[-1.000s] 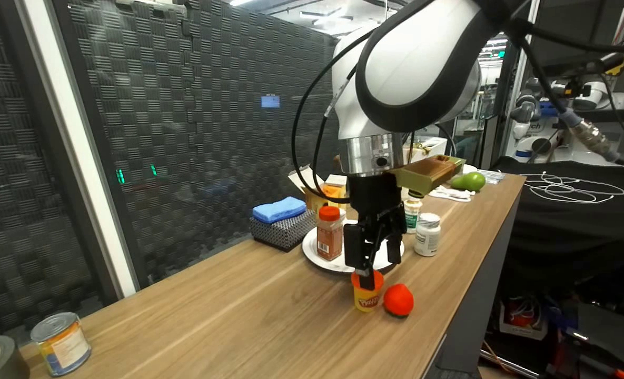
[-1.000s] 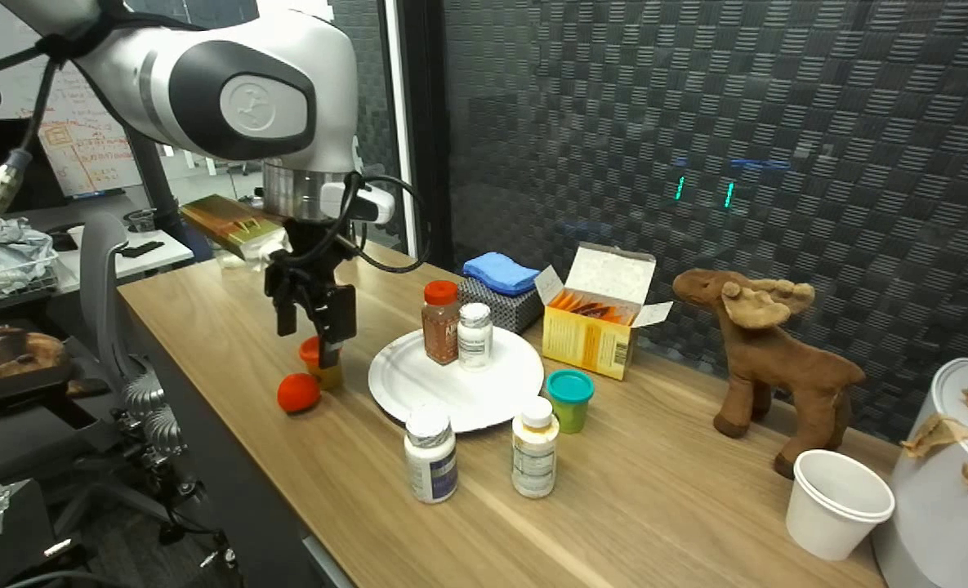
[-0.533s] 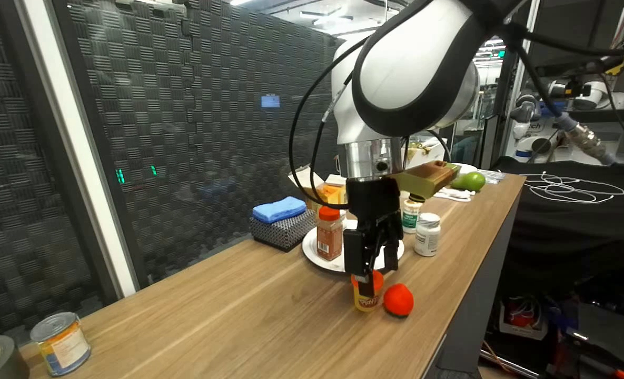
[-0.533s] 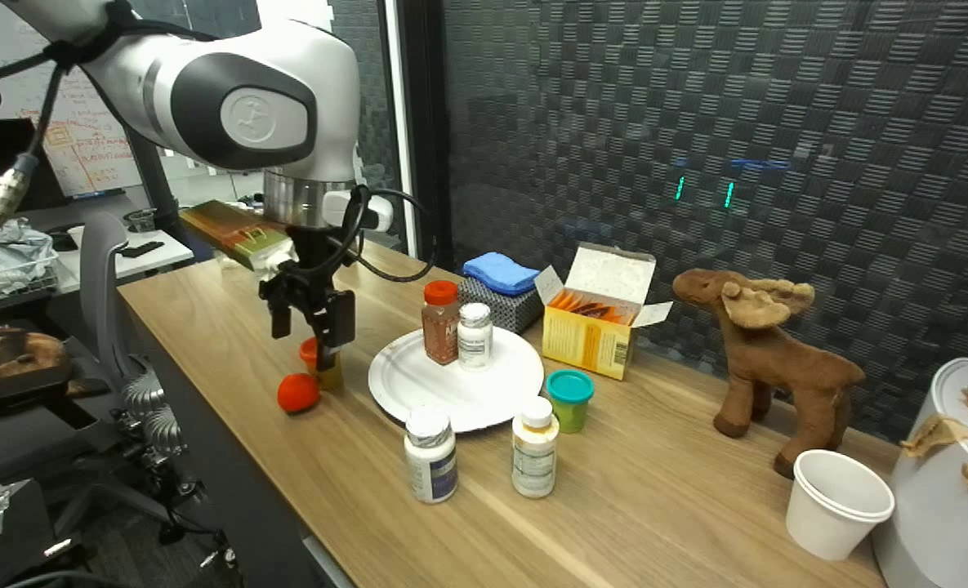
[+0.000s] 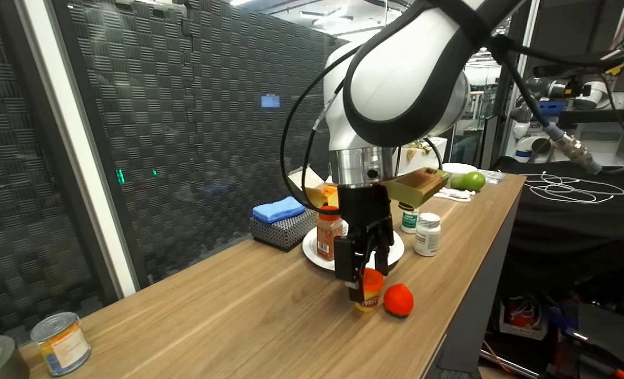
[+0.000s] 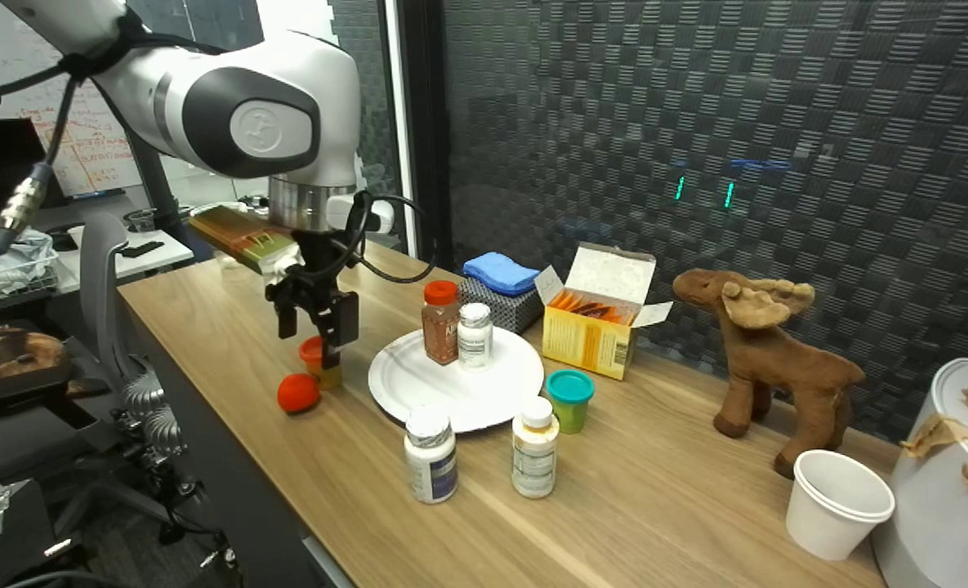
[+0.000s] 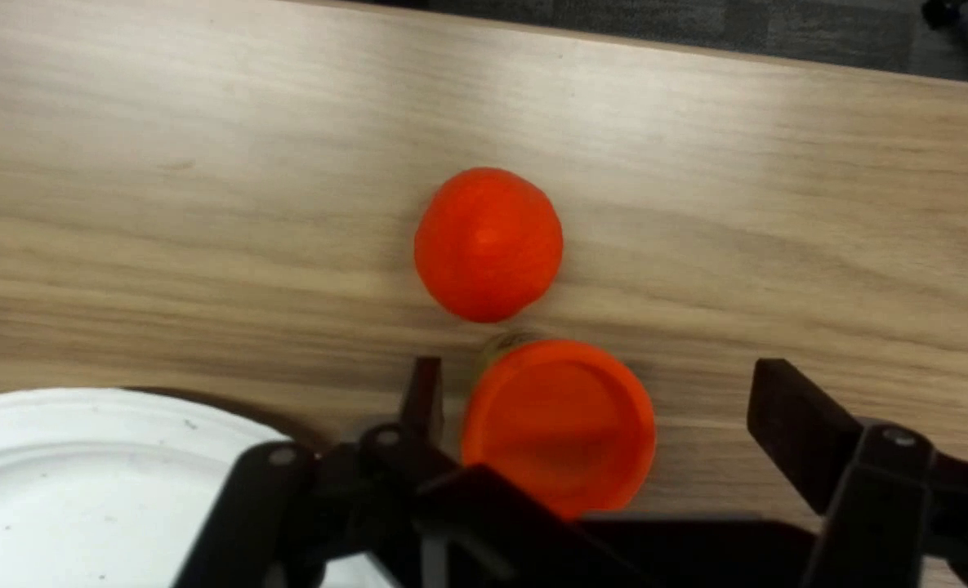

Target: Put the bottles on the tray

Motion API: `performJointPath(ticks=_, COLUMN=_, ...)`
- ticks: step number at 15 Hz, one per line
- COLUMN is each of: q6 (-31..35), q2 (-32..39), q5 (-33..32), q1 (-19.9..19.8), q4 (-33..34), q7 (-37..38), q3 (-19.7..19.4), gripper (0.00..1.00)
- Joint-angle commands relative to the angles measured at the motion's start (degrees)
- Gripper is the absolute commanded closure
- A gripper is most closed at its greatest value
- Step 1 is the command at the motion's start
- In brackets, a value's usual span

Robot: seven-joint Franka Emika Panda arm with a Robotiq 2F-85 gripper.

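My pincer [image 7: 602, 408] hangs parted over an orange-lidded tub [image 7: 564, 425]. White bottles [image 6: 430, 459] beside the plate [image 6: 406, 388] seem light, stiff, slick; best gripped mid-body.

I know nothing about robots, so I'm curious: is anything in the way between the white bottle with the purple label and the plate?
Nothing visible is: the purple-labelled bottle stands close beside the plate in both exterior views. The red-capped bottle and small white bottle on it stand away from that edge.
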Motion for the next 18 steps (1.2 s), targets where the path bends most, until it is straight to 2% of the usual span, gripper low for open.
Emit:
performJointPath(ticks=1, q6=0.7, q2=0.0, q5=-2.4, q1=0.5, q4=1.1, q7=3.5, q3=-0.3, gripper=0.3)
performJointPath(ticks=4, q6=0.2, q2=0.4, q5=-4.5, q1=0.6, q4=1.6, q7=6.2, q3=-0.6, gripper=0.56)
performJointPath(ticks=6, q6=-0.2, q2=0.8, q5=-6.1, q1=0.9, q4=2.0, q7=8.1, q3=-0.8, gripper=0.69)
performJointPath(ticks=14, q6=-2.1, q2=-4.3, q5=-6.7, q1=0.5, q4=2.2, q7=12.9, q3=-1.0, gripper=0.71)
performJointPath(ticks=18, q6=-1.9, q2=-4.5, q5=-7.4, q1=-0.3, q4=3.3, q7=15.2, q3=-2.4, gripper=0.71)
